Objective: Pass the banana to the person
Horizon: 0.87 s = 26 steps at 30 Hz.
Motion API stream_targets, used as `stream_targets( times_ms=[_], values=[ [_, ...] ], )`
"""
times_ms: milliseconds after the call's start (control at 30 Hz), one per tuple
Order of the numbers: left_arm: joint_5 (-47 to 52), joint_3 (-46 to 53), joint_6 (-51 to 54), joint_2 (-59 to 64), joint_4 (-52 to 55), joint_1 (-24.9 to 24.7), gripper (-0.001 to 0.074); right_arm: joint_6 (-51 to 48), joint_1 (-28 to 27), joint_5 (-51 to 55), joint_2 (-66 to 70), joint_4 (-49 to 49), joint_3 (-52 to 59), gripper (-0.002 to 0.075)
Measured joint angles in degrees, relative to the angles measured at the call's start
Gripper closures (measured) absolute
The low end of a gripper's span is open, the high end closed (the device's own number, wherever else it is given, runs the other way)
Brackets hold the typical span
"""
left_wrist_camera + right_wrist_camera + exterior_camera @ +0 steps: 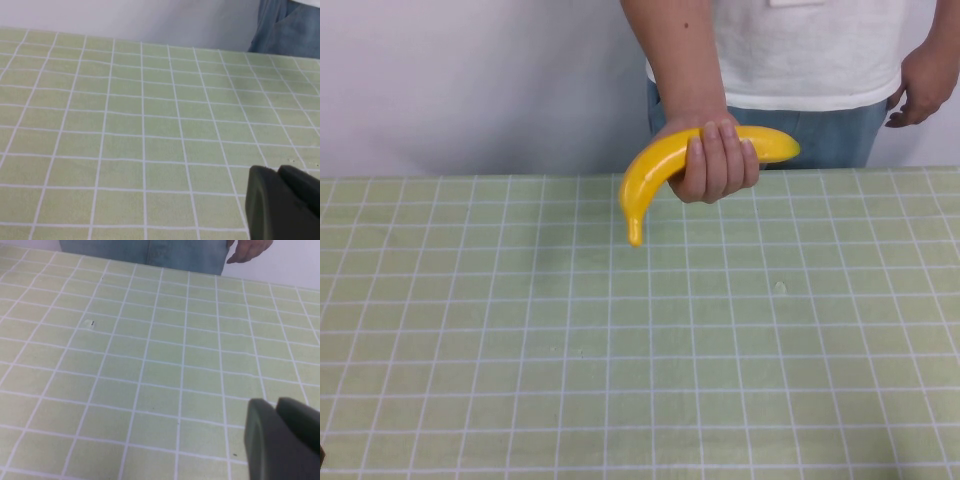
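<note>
Yellow and shiny, the banana (655, 170) is up off the green checked counter (620, 360), held in the hand (715, 160) of the person (800, 50) by the far edge. It lies mostly sideways, one end drooping toward the counter on the robot's left. The left gripper (285, 205) and right gripper (282, 440) each show only a dark bit low over bare counter, but their fingers are shut.

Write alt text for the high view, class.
A person in a white T-shirt holds a yellow banana in one hand above the far edge of a green checked table. Neither robot gripper shows here.
</note>
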Motion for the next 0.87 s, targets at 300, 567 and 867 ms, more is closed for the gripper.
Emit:
stream_targets(
  times_ms=[300,567,867],
  values=[
    [0.0,0.0,0.0,0.0,0.0,0.22,0.0733,0.0,0.0,0.0,0.0,0.0,0.0,0.0733],
    [-0.1,0.0,0.0,0.0,0.0,0.95,0.0733,0.0,0.0,0.0,0.0,0.0,0.0,0.0733],
    [-0.1,0.0,0.0,0.0,0.0,3.8,0.0733,0.0,0.0,0.0,0.0,0.0,0.0,0.0733]
  ],
)
